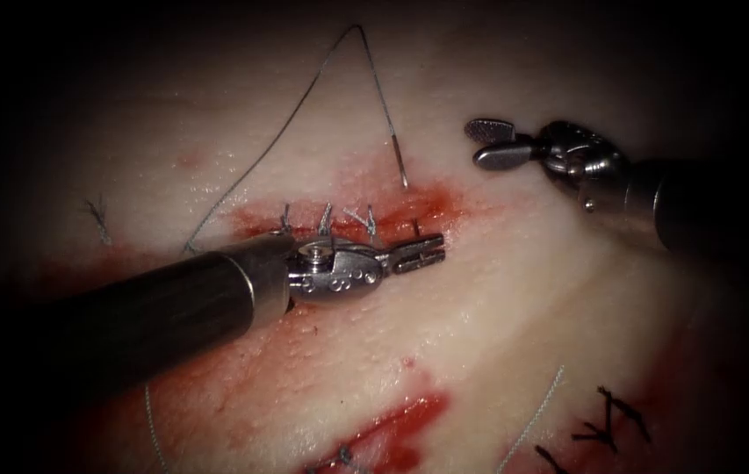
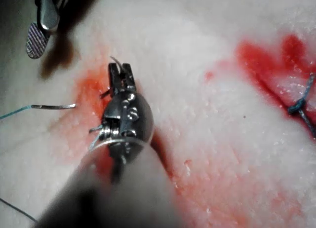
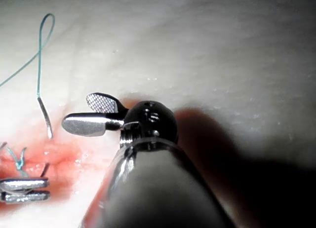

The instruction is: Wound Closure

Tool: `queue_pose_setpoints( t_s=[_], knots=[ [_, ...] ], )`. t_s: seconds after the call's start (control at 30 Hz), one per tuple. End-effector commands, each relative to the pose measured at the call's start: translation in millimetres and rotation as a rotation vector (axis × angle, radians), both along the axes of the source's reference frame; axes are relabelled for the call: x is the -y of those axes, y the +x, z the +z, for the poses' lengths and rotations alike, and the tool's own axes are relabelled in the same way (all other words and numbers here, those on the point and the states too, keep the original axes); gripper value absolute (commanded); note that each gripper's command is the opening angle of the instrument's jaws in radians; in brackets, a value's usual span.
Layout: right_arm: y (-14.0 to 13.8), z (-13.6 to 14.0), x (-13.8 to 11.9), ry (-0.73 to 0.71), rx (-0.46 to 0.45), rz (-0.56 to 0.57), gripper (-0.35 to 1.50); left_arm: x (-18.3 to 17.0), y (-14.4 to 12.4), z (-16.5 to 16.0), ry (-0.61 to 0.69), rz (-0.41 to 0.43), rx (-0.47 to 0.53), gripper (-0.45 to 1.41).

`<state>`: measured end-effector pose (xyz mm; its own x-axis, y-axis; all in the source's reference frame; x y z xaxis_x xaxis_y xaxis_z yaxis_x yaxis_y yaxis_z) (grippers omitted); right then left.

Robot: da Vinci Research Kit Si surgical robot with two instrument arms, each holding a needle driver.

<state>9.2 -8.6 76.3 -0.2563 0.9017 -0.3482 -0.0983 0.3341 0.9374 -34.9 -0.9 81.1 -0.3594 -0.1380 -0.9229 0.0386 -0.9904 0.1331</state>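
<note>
The curved needle sits in the tissue at the right end of the cut point(image 1: 348, 224). Its tail point(image 1: 400, 165) rises above the far edge, and its dark tip point(image 1: 415, 228) sticks out at the near edge. My left tool point(image 1: 438, 249) lies along the cut with its jaws slightly parted around that tip point(image 2: 114, 60). My right tool point(image 1: 472, 145) hovers up and to the right of the cut, jaws open and empty point(image 3: 76, 111). The thread point(image 1: 304, 96) runs from the needle's tail in a tall loop, then down to the left.
Several tied stitches with short cut ends point(image 1: 348, 218) stand along the cut left of the needle. Red fluid point(image 1: 392, 426) pools in a second cut nearer the front. Dark stitches point(image 1: 607, 421) lie at the lower right, and loose thread point(image 1: 532, 421) lies nearby.
</note>
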Motion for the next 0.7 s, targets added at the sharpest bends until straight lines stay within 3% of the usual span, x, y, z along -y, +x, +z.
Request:
queue_pose_setpoints(
  t_s=[0.03, 0.13, 0.2, 0.23, 0.27, 0.33, 0.37, 0.4, 0.53, 0.7],
  knots=[
    [0.8, 0.4, -0.6, 0.004, -0.004, 0.001, 0.83, -0.5, -0.6, 0.1, 0.029, -0.005, 0.008, -0.45],
    [0.7, 0.4, -0.6, 0.004, -0.005, 0.000, 0.41, -0.3, -0.6, -0.7, 0.117, -0.023, 0.025, -0.45],
    [0.7, 0.3, -0.4, -0.023, 0.014, -0.007, 0.04, -0.1, -0.7, -1.6, 0.243, -0.052, 0.042, -0.45],
    [0.7, 0.3, -0.4, -0.023, 0.014, -0.007, 0.04, -0.1, -0.7, -1.6, 0.243, -0.052, 0.042, -0.45],
    [0.7, 0.2, -0.3, -0.076, 0.053, -0.021, -0.13, 0.0, -0.7, -1.8, 0.278, -0.060, 0.045, -0.45],
    [0.7, 0.1, 0.0, -0.131, 0.143, -0.031, -0.18, 0.2, -0.8, -2.5, 0.372, -0.075, 0.060, -0.45],
    [0.6, 0.0, 0.2, -0.146, 0.166, -0.033, -0.30, 0.4, -0.8, -2.8, 0.408, -0.079, 0.066, -0.45],
    [0.4, 0.0, 0.2, -0.163, 0.152, -0.041, -0.33, 0.7, -0.8, -3.6, 0.507, -0.077, 0.088, -0.45],
    [-0.2, 0.0, 0.2, -0.127, 0.101, -0.063, -0.35, 1.7, -1.0, -5.9, 0.628, -0.027, 0.133, -0.45],
    [-0.3, -0.1, 0.7, -0.056, 0.072, -0.072, -0.35, 2.2, -1.3, -8.0, 0.709, 0.002, 0.177, -0.45]
  ],
)
